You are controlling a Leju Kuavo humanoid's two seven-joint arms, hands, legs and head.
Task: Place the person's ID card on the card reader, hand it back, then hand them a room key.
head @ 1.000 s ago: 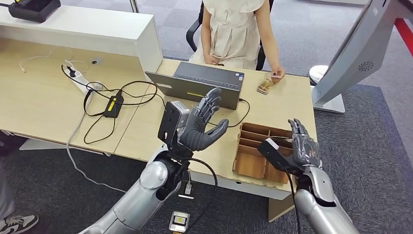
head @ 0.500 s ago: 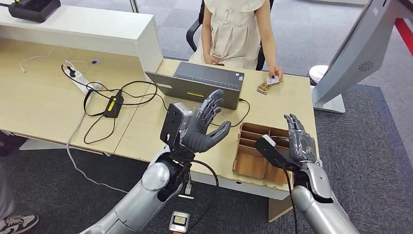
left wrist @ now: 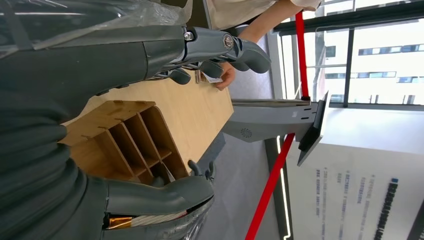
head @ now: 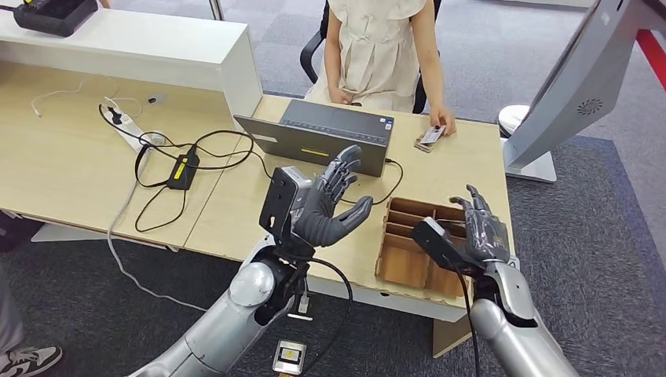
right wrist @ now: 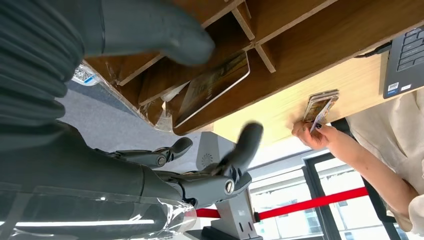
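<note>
— What sits on the desk [head: 71, 169] besides the work at hand?
— A grey laptop [head: 318, 141] near the far edge, lid open. A wooden divided tray [head: 412, 247] at the near right corner.
— And to the left?
— A white power strip [head: 129, 129] with black cables [head: 204, 153] looping to a black adapter [head: 183, 169]. A raised white counter [head: 141, 47] runs along the far left, with a black device [head: 55, 12] on top.
— Off the desk?
— A grey stand [head: 561, 94] on dark carpet [head: 612, 236].

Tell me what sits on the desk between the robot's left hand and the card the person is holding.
In the head view, the open laptop and its cable stand between the left hand and the card in the person's hand.
</note>
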